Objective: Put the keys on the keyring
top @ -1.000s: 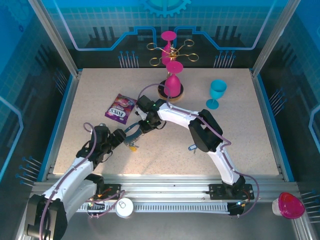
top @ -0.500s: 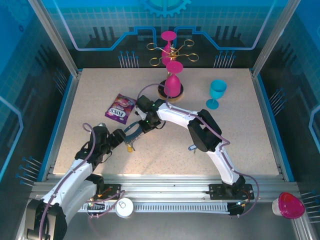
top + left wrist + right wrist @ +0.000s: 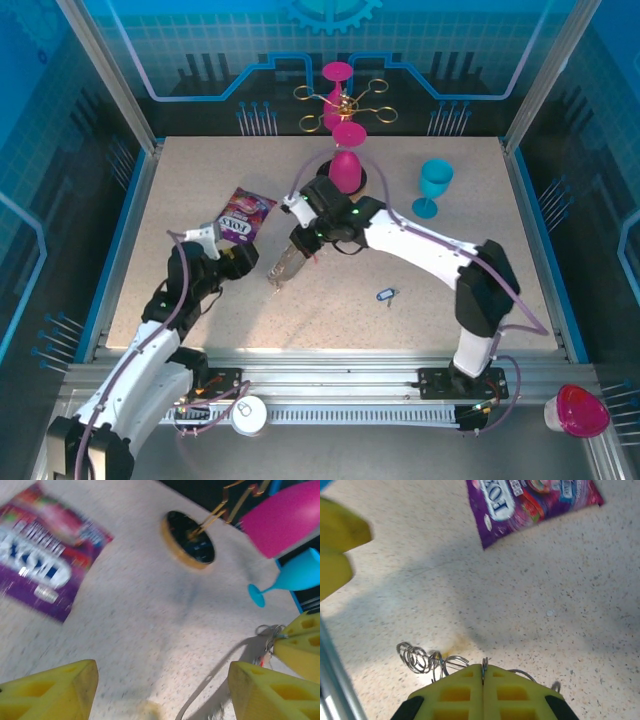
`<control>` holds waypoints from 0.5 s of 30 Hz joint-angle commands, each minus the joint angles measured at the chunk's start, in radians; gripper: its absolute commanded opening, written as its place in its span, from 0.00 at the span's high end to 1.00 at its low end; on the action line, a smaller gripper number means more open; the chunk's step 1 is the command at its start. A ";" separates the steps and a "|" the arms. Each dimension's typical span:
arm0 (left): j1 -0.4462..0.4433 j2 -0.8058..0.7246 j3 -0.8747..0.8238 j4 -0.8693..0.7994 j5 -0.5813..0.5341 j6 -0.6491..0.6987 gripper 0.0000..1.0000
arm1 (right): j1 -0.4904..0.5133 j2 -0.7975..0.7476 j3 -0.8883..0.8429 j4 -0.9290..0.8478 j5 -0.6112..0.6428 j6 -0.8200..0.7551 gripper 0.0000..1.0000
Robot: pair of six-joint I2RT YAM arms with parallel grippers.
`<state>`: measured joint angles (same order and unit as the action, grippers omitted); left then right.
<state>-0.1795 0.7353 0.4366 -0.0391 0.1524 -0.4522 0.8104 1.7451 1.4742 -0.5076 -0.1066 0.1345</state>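
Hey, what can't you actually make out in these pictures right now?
1. Right wrist view: the right gripper is shut on the chain; its fingers hide whatever the chain joins.
2. Top view: the blue-tagged key is too small for detail.
3. Left wrist view: the snack packet print is motion-blurred.

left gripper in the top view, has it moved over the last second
Yes. The left gripper has shifted toward the far side of the table, ending close beside the purple snack packet, which has stayed put.
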 commanded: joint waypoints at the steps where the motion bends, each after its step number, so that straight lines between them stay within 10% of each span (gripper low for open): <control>1: -0.017 0.068 0.109 0.082 0.117 0.206 0.32 | -0.059 -0.099 -0.095 0.121 -0.119 -0.073 1.00; 15: -0.157 0.427 0.396 -0.087 0.526 0.738 0.54 | -0.235 -0.337 -0.403 0.307 -0.466 -0.240 1.00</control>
<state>-0.2958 1.1324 0.7967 -0.0296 0.5148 0.0875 0.5846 1.4532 1.1061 -0.2909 -0.4511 -0.0326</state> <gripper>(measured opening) 0.471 0.057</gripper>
